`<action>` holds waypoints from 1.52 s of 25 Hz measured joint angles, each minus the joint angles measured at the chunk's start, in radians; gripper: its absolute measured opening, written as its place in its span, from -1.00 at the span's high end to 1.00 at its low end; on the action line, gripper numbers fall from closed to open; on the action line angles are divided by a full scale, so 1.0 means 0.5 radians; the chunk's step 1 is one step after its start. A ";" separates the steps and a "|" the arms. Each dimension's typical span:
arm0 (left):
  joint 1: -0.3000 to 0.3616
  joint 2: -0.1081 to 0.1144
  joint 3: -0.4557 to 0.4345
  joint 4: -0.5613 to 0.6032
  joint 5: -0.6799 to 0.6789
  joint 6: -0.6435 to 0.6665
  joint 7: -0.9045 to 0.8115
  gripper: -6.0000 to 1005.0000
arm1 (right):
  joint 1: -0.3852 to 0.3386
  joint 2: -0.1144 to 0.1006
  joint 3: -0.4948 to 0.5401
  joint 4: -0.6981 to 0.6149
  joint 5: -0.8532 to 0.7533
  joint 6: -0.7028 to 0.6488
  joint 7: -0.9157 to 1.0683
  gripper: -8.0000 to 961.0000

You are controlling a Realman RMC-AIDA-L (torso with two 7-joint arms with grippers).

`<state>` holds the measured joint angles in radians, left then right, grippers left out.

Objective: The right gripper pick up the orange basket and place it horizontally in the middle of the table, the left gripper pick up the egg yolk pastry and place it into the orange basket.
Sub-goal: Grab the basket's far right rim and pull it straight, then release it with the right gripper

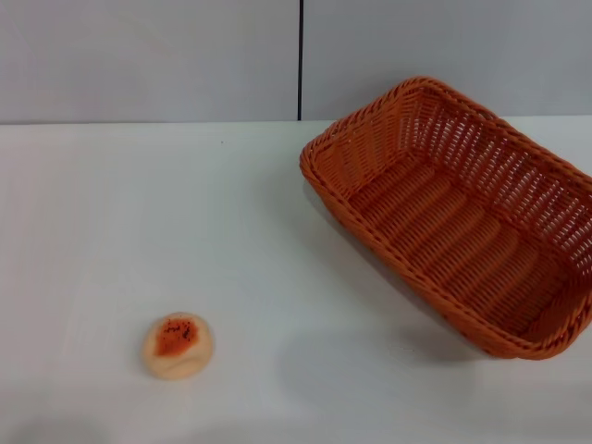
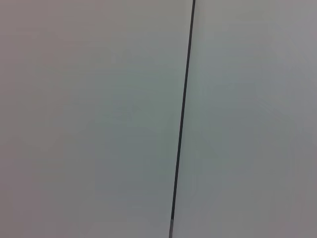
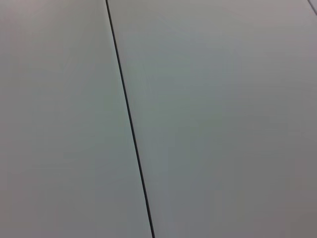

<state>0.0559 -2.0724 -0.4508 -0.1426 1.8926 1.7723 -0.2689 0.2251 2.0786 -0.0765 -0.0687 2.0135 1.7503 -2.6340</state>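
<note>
Head view: white table (image 1: 111,231) with the orange basket (image 1: 460,215) on the robot's right side, sitting skewed at a diagonal, open side up, nothing inside, far corner near the table's back edge, right end running off frame. The egg yolk pastry (image 1: 178,345) sits alone on the near left part of the table, well apart from the basket, glazed orange patch facing up. Grey wall panels behind the table with a dark vertical seam (image 1: 300,60). Neither arm nor claw shows in this view. Left wrist view: only flat grey panel with a thin dark seam (image 2: 182,119); left gripper out of frame, so claw state not shown. Right wrist view: same, grey panel and dark seam (image 3: 129,119); right gripper out of frame, claw state not shown.
</note>
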 joint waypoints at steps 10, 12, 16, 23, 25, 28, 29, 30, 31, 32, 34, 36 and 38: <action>-0.037 -0.003 0.045 -0.004 0.008 -0.005 0.004 -0.59 | 0.013 0.000 -0.021 0.011 -0.027 0.028 0.006 -0.16; -0.039 -0.002 0.044 -0.004 0.006 -0.004 0.004 -0.59 | 0.018 -0.003 -0.028 0.003 -0.040 0.027 0.007 -0.16; -0.045 0.002 0.027 -0.002 -0.003 0.021 0.005 -0.59 | -0.003 -0.006 -0.041 -0.060 -0.062 0.044 0.021 -0.16; -0.087 0.003 0.024 0.011 -0.007 -0.063 0.006 -0.58 | -0.068 -0.011 -0.078 -0.659 -0.292 -0.133 0.746 -0.16; -0.118 0.003 0.026 0.019 -0.007 -0.130 0.006 -0.58 | -0.069 -0.010 -0.078 -0.895 -0.392 -0.254 1.034 -0.15; -0.155 0.004 0.035 0.017 0.000 -0.228 0.006 -0.58 | -0.031 -0.012 -0.080 -1.195 -0.625 -0.442 1.459 -0.15; -0.165 0.003 0.036 0.013 0.001 -0.251 0.006 -0.58 | -0.010 -0.013 -0.080 -1.290 -0.720 -0.479 1.578 -0.15; -0.174 0.001 0.036 0.010 0.002 -0.267 0.006 -0.58 | 0.019 -0.015 -0.081 -1.374 -0.819 -0.503 1.684 -0.15; -0.183 0.000 0.039 0.008 0.003 -0.278 0.006 -0.58 | 0.052 -0.017 -0.081 -1.465 -0.941 -0.527 1.794 -0.14; -0.195 -0.001 0.046 0.005 0.004 -0.293 0.006 -0.58 | 0.087 -0.018 -0.082 -1.546 -1.055 -0.549 1.904 -0.14; -0.211 0.000 0.063 0.002 0.005 -0.307 0.006 -0.58 | 0.182 -0.030 -0.087 -1.744 -1.358 -0.596 2.187 -0.12; -0.222 -0.001 0.082 0.001 0.006 -0.313 0.007 -0.57 | 0.277 -0.062 -0.126 -1.869 -1.652 -0.597 2.422 -0.11; -0.225 -0.002 0.098 0.000 0.007 -0.318 0.007 -0.57 | 0.356 -0.124 -0.257 -1.915 -1.867 -0.569 2.641 -0.10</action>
<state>-0.0567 -2.0733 -0.4018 -0.1427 1.8960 1.6135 -0.2654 0.4033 2.0165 -0.2050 -1.0262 1.0798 1.4656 -1.3134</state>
